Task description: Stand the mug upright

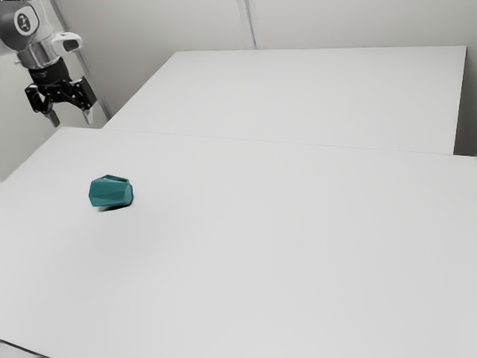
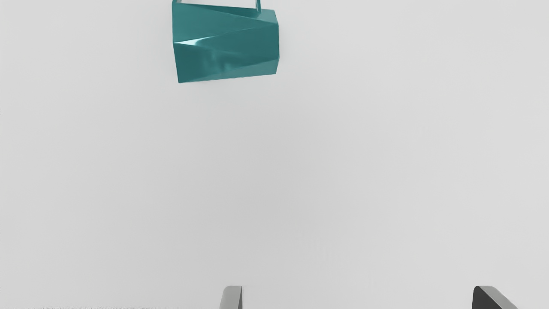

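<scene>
Pale, bare walls rise behind the smooth white table in the exterior view; the faceted teal mug lies on its side there, apart from my black two-finger pincer. In the wrist view, my fingers stand spread, the mug beyond them.

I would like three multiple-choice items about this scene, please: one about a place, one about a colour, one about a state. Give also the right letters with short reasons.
1. In the exterior view, where on the table is the mug?
A) Toward the view's right
B) Toward the view's left
C) At the centre

2. Which colour is the mug?
A) Teal
B) Red
C) Yellow

3. How do the jaws stand?
A) Closed together
B) Shut on the mug
C) Apart, holding nothing

Right letters:
1: B, the exterior view shows it well left of centre.
2: A, both views show its teal faceted body.
3: C, the wrist view shows a wide gap between them, the mug beyond.
</scene>
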Motion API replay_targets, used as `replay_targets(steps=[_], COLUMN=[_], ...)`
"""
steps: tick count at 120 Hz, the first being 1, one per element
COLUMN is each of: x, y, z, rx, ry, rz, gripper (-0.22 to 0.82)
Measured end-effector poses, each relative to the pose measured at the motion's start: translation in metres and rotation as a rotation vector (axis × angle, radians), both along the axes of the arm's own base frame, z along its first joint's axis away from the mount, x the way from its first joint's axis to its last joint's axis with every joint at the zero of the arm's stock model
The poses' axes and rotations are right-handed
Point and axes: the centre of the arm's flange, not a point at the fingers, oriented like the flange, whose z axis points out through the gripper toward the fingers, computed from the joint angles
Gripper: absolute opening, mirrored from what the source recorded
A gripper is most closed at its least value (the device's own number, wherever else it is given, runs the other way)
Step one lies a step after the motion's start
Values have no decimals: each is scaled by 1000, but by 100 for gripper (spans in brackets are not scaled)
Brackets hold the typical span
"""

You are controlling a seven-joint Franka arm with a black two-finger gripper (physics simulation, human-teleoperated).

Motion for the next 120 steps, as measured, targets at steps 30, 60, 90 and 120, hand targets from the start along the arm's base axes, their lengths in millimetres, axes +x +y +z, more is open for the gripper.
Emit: replay_targets(steps=[30, 60, 90, 120], x=[4, 3, -3, -8], y=[77, 144, 184, 211], z=[-46, -99, -147, -198], rx=[-92, -226, -357, -460], ry=[-50, -151, -245, -314], rz=[20, 10, -19, -51], gripper=[58, 58, 58, 58])
